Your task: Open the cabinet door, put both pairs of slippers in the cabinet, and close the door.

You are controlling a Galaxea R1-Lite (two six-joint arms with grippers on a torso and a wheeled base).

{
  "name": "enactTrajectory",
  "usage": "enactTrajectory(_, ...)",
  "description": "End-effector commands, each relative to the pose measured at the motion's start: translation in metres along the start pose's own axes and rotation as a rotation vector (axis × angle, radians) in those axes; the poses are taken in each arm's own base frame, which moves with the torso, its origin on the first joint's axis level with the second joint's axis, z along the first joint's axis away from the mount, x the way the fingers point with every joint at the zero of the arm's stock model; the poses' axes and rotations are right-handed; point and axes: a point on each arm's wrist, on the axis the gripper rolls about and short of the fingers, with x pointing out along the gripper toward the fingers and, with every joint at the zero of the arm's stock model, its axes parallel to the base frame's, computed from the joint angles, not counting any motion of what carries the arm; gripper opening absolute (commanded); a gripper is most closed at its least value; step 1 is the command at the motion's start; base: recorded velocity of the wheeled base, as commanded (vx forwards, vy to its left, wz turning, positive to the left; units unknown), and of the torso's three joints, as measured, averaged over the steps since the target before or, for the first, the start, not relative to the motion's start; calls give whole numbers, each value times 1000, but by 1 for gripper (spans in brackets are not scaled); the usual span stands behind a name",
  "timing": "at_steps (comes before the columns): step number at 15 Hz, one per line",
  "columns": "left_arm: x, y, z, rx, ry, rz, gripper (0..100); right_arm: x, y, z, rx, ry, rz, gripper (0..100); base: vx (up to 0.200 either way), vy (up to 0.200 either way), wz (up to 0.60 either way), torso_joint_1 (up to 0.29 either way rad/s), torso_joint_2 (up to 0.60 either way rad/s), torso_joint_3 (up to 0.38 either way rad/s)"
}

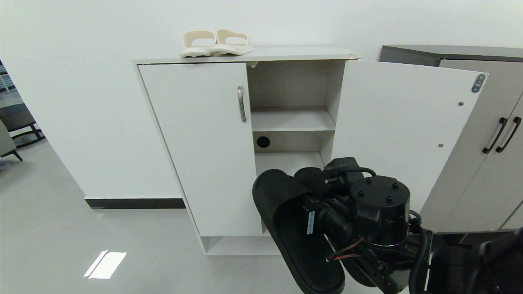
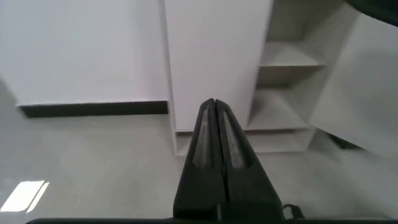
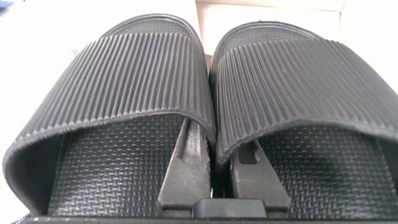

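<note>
The right gripper [image 3: 214, 155] is clenched on a pair of black ribbed rubber slippers [image 3: 137, 81]. One of its fingers [image 3: 186, 162] runs under the strap of each slipper, so the two inner edges are pinched together between them. The slippers lie side by side and touch along their length. In the head view they hang in the air, tilted, with the strap ends up and toward the cabinet and the heels down on the near side. They sit in front of the lower part of the open right compartment. I cannot tell whether their toes have crossed its front edge.

The left gripper [image 2: 215, 140] is closed on nothing, its two fingers pressed flat together. It hangs above the pale grey tiled floor [image 1: 61, 228], facing the cabinet's base.

The white two-door cabinet [image 1: 286, 54] stands against a white wall [image 1: 81, 81]. Its left door [image 1: 200, 163] is closed and carries a vertical metal handle [image 1: 242, 103] near its right edge. Its right door [image 1: 400, 122] is swung wide open to the right. Inside the open half there is an upper shelf [image 1: 292, 119], then a back panel with a round hole [image 1: 263, 142], then a lower shelf [image 1: 286, 161].

A pair of cream slippers [image 1: 215, 43] rests on top of the cabinet, toward its left end, side by side and touching.

A grey cabinet [image 1: 482, 171] with two black handles [image 1: 502, 134] stands just beyond the open door on the right.
</note>
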Motion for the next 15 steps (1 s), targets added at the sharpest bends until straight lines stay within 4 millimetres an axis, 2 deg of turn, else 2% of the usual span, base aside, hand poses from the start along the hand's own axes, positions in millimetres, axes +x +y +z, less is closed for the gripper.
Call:
enactTrajectory(1, 0, -1, 0, -10, -6, -41, 0, -1, 0, -1, -2, 3, 0, 0, 0, 0, 0, 0, 0, 0)
enactTrajectory(15, 0, -1, 0, 2, -6, -51, 0, -2, -1, -10, -14, 31, -1, 0, 0, 0, 0, 0, 0, 0)
